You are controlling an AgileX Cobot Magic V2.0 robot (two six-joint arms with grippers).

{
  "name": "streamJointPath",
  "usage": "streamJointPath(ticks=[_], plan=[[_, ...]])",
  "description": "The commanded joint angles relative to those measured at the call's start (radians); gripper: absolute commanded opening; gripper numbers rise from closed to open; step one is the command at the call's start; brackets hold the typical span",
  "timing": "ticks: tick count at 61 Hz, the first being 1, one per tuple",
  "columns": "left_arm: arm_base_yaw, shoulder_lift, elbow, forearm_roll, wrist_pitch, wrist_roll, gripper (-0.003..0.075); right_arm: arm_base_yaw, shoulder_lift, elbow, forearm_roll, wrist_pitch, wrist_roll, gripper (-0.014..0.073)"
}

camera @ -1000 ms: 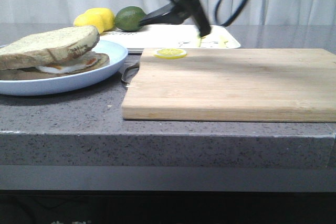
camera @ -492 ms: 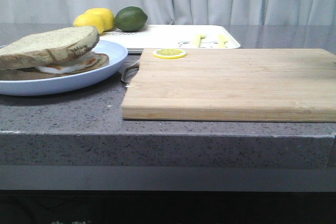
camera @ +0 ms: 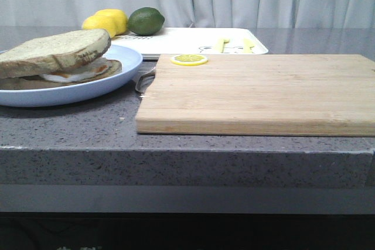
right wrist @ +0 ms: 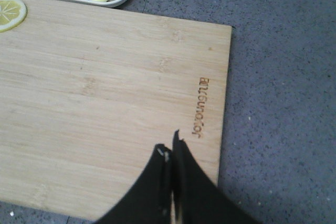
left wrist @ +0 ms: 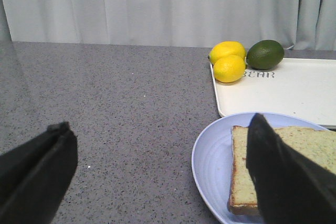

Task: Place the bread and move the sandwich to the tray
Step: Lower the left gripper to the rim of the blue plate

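The sandwich (camera: 70,71) lies on a round pale-blue plate (camera: 126,57) at the left, a thick slice of bread (camera: 55,51) topping the fried egg. Behind the wooden board sits the white tray (camera: 187,40). Neither gripper shows in the front view. In the left wrist view my left gripper (left wrist: 158,123) is open and empty above the counter, just beside the plate (left wrist: 210,153), one finger (left wrist: 281,171) over the bread (left wrist: 242,177). My right gripper (right wrist: 172,148) is shut and empty above the cutting board (right wrist: 105,93), near its right edge.
A large wooden cutting board (camera: 258,92) fills the middle and right, with a lemon slice (camera: 189,60) on its far left corner. Two lemons (camera: 105,21) and a lime (camera: 145,20) sit by the tray's far left corner. Pale yellow utensils (camera: 234,44) lie in the tray.
Two seconds ago a dark arm hung over the tray in the front view. It swung up and right and is now out of that view. Sandwich and plate have not moved.
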Motion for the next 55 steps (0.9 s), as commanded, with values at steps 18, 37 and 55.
streamJointPath(ticks=[18, 37, 55], plan=[[-0.001, 0.007, -0.037, 0.0, -0.086, 0.001, 0.0638, -0.002, -0.374, 0.248, 0.016, -0.232, 0.001, -0.0067], [-0.001, 0.074, -0.067, -0.075, -0.035, -0.001, 0.0638, -0.002, -0.388, 0.257, 0.029, -0.257, 0.002, -0.0067], [-0.001, 0.464, -0.314, -0.075, 0.215, 0.001, 0.0638, -0.002, -0.388, 0.257, 0.029, -0.262, 0.002, -0.0067]])
